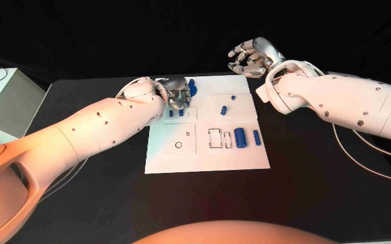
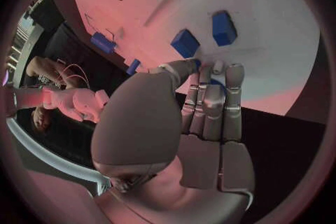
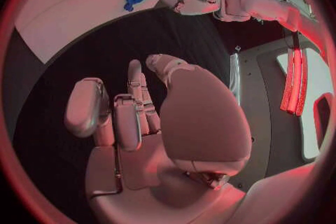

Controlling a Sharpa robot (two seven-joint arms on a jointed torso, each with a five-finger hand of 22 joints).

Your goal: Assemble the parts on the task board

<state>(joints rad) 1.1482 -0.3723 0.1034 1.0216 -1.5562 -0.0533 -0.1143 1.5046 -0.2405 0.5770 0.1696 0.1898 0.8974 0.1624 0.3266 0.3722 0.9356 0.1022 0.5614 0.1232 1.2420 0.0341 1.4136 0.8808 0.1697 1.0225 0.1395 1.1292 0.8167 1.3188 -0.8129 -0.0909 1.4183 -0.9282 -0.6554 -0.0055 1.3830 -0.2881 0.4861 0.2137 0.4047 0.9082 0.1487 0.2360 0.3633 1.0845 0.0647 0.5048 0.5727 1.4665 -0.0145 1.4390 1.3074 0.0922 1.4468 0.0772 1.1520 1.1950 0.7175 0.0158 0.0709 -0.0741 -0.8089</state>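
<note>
Left silver hand [image 1: 173,98] covers blue plastic parts [image 1: 240,136] on white task board [image 1: 208,156]; grip indeterminable. Right silver hand [image 1: 252,57] hovers, fingers spread, empty.

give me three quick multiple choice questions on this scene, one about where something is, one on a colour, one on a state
1. Where is the left robot hand?
A. over the far left part of the white board
B. on the bare table beside the board
C. off past the near edge of the table

2. What colour are the small parts on the board?
A. yellow
B. blue
C. green

3. What is the right robot hand doing?
A. holding a part
B. pressing on the board
C. raised beyond the board's far right corner, holding nothing

Answers:
1 A, the head view shows it above the board's far left area.
2 B, every loose piece shows blue.
3 C, its fingers are apart with nothing between them.
</note>
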